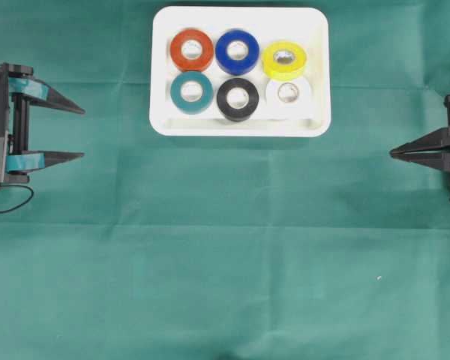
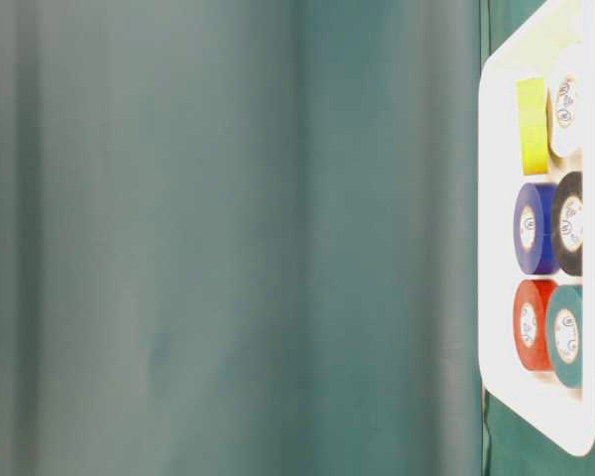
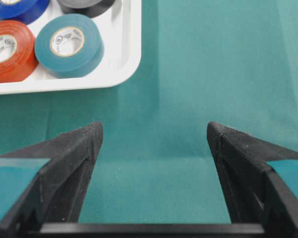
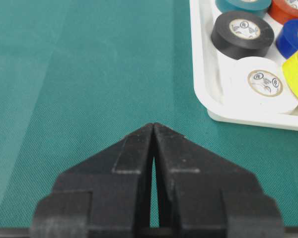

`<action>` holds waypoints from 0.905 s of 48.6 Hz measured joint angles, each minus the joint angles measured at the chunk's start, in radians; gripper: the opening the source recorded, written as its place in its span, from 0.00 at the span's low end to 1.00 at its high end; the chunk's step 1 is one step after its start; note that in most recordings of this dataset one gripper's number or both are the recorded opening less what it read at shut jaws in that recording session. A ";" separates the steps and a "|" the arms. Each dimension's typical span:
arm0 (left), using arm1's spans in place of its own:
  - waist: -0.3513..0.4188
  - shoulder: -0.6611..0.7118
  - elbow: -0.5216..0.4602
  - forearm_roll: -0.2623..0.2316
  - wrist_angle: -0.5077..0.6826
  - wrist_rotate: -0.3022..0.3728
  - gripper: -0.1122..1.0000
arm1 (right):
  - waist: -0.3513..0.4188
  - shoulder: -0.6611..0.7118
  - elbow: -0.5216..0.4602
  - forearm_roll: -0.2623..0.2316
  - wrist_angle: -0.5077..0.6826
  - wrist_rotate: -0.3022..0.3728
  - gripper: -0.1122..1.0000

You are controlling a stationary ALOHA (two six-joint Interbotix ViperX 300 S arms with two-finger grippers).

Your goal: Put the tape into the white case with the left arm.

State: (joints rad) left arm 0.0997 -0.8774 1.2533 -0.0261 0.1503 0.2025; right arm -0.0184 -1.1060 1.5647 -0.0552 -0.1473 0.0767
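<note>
The white case [image 1: 163, 120] lies at the far middle of the green cloth and holds several tape rolls: red [image 1: 192, 49], blue [image 1: 237, 50], yellow [image 1: 284, 60], teal [image 1: 192, 91], black [image 1: 238, 98] and white [image 1: 288, 93]. The yellow roll sits tilted. My left gripper [image 1: 82, 134], with teal patches, hovers at the left edge, well apart from the case, open with nothing between its fingers. In the left wrist view the gripper [image 3: 154, 126] spans bare cloth, with the case corner [image 3: 126, 69] and teal roll [image 3: 68, 43] ahead to the left. My right gripper [image 1: 392, 153] is shut at the right edge.
A green cloth [image 1: 225, 262] covers the whole table, with faint creases. A black cable loop [image 1: 11, 199] lies beside the left arm. In the right wrist view the gripper [image 4: 153, 125] points past the case's near corner [image 4: 203, 74], beside the white roll [image 4: 260, 82].
</note>
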 measured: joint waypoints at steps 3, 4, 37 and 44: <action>0.000 0.000 0.000 0.000 0.000 0.000 0.85 | 0.000 0.000 0.000 0.000 -0.002 0.000 0.02; 0.000 0.000 0.000 0.000 0.000 0.000 0.85 | 0.000 0.000 0.000 0.000 -0.002 0.000 0.02; -0.002 -0.229 0.081 0.000 0.040 -0.089 0.85 | 0.000 0.000 0.000 0.000 0.000 0.000 0.02; -0.002 -0.267 0.094 -0.002 0.041 -0.095 0.85 | 0.000 0.000 0.000 0.000 0.000 0.000 0.02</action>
State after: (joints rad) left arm 0.0982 -1.1443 1.3468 -0.0276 0.1917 0.1074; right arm -0.0184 -1.1060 1.5647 -0.0552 -0.1473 0.0767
